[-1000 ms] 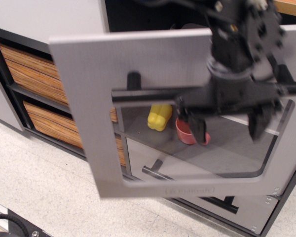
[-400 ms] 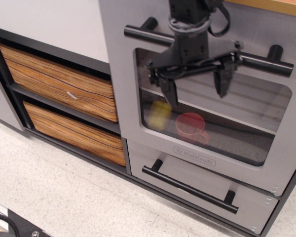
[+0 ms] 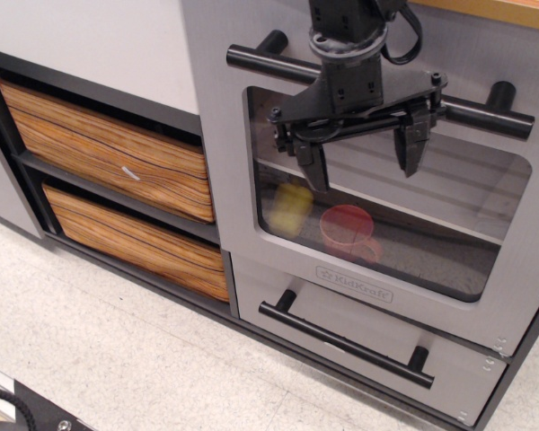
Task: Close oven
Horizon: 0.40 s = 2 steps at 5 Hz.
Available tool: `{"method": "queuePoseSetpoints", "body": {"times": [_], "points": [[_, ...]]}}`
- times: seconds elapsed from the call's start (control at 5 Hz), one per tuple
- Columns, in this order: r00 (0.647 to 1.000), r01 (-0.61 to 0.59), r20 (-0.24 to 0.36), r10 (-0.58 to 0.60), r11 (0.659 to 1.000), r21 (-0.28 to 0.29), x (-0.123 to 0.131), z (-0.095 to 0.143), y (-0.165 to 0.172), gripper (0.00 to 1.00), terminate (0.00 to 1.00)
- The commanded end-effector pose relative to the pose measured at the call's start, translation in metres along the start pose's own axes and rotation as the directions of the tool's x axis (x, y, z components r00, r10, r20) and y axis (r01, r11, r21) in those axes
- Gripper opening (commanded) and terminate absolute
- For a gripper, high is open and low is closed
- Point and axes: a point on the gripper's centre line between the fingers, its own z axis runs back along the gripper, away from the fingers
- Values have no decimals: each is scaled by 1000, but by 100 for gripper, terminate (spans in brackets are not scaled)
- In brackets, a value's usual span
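Observation:
The oven's brushed silver door (image 3: 217, 135) stands upright, flush with the cabinet front. Its thick black bar handle (image 3: 260, 63) runs across the top, above the rounded clear window (image 3: 449, 224). Through the window I see a yellow object (image 3: 290, 208) and a pink cup (image 3: 348, 230) on the rack. My black gripper (image 3: 362, 164) hangs in front of the window just below the handle. Its two fingers (image 3: 311, 167) point down and are spread wide, holding nothing.
A shallow silver KidKraft drawer (image 3: 278, 285) with a thin black handle (image 3: 341, 341) sits below the oven. Two wood-grain drawer fronts (image 3: 99, 144) are to the left. A speckled pale floor (image 3: 99, 350) lies in front. A black cable (image 3: 22, 409) shows at the bottom left corner.
One second ago the oven door was swung out toward me with the gripper at its handle; it is now upright and flush. Since 0.4 s ago the gripper has shifted slightly.

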Motion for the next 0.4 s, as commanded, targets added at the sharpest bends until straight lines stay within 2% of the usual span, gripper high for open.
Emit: {"method": "queuePoseSetpoints", "body": {"times": [0.0,0.2], "points": [[999,0,48,2,999,-47,17,22,-6,100,0],[999,0,48,2,999,-47,17,22,-6,100,100]]}}
